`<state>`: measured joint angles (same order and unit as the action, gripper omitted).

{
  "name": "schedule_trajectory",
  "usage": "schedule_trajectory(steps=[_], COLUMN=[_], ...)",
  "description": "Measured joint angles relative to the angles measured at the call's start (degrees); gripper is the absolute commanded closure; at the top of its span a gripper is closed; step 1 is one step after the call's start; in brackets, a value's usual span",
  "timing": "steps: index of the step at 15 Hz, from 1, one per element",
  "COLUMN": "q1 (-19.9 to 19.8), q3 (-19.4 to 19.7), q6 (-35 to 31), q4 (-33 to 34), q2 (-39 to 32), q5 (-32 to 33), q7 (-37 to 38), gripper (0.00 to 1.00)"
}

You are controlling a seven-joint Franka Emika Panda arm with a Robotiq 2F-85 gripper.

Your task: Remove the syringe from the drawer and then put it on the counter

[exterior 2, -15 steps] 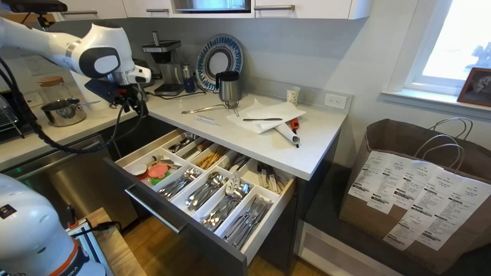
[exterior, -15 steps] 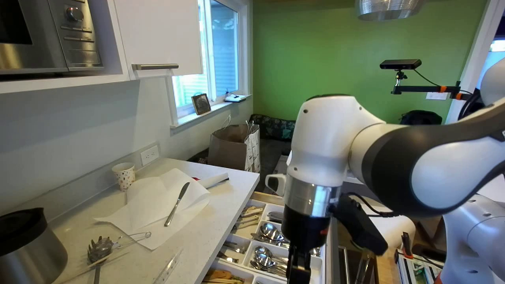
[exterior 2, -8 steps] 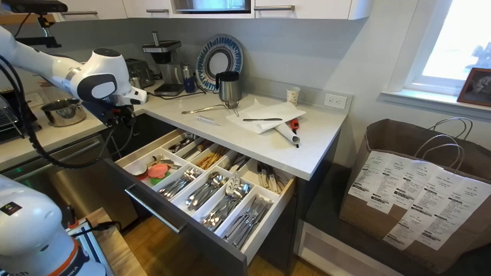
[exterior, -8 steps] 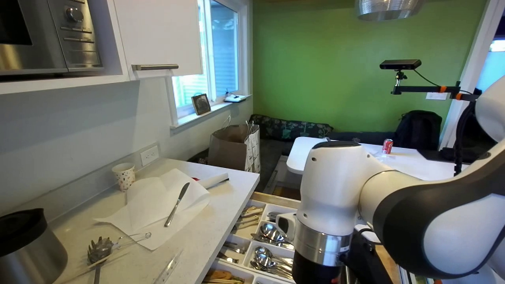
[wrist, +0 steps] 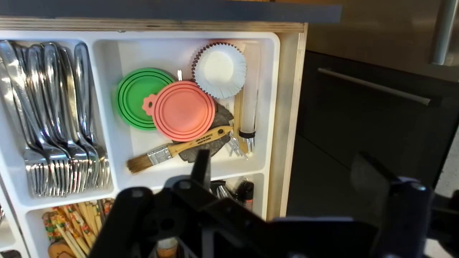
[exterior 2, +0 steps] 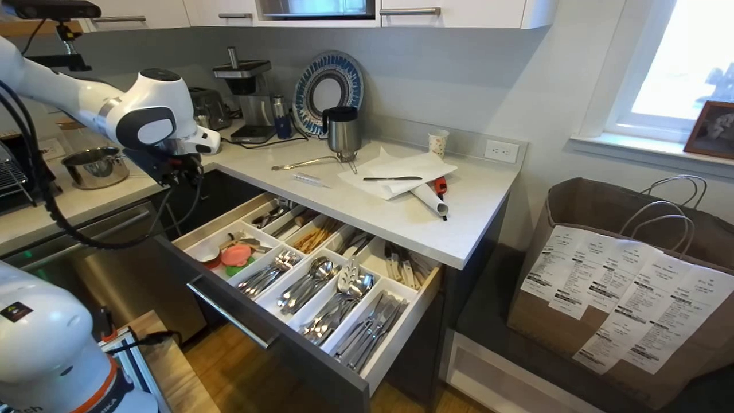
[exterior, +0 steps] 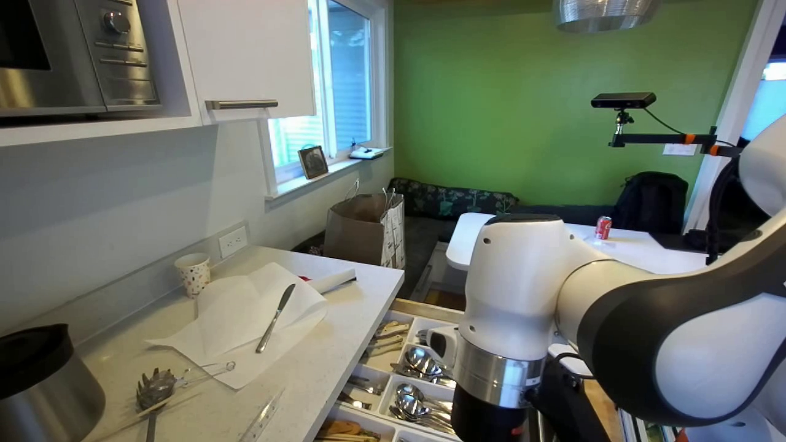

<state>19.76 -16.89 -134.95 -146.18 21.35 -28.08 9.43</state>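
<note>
A clear tube with a black ring point(wrist: 250, 107), which looks like the syringe, lies in the drawer's end compartment in the wrist view. A white paper baking cup partly overlaps it. The open drawer point(exterior 2: 401, 350) holds a white divided tray. My gripper point(wrist: 287, 161) is open and empty, with its fingers wide apart. One finger is over the tray edge near the brush and the other is beyond the drawer's side. In an exterior view the gripper point(exterior 2: 186, 178) is dark and hard to make out near the drawer's far end. The counter point(exterior 2: 459, 229) is beside the drawer.
The compartment also holds a pink lid point(wrist: 183, 110), a green lid point(wrist: 140, 98), a brush point(wrist: 179, 147) and baking cups point(wrist: 219, 70). Forks point(wrist: 64, 118) lie alongside. On the counter are a clear marked strip point(exterior 2: 309, 180), paper point(exterior 2: 395, 172), a knife point(exterior 2: 393, 179) and a steel jug point(exterior 2: 344, 132).
Over the last second the arm and gripper have come down near the drawer's far end, mostly in the first half, with a slight shift since. The drawer and counter things have not moved.
</note>
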Motion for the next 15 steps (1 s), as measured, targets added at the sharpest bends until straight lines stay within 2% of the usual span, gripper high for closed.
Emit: schedule_trajectory(steps=[3,10,13,15], q1=[0.1,0.3,0.4,0.4], q3=[0.0,-0.5,-1.9,-2.7], q6=[-1.7,-10.8,-15.0,-17.5], q4=[0.1,2.8,5.7,7.6], q2=[-3.3,-20.7,-27.2,-30.9], q5=[-0.3,-2.8,-5.9,-5.7], q7=[-0.1,-1.9,-4.2,-4.2], gripper=[0.0,0.0,0.0,0.0])
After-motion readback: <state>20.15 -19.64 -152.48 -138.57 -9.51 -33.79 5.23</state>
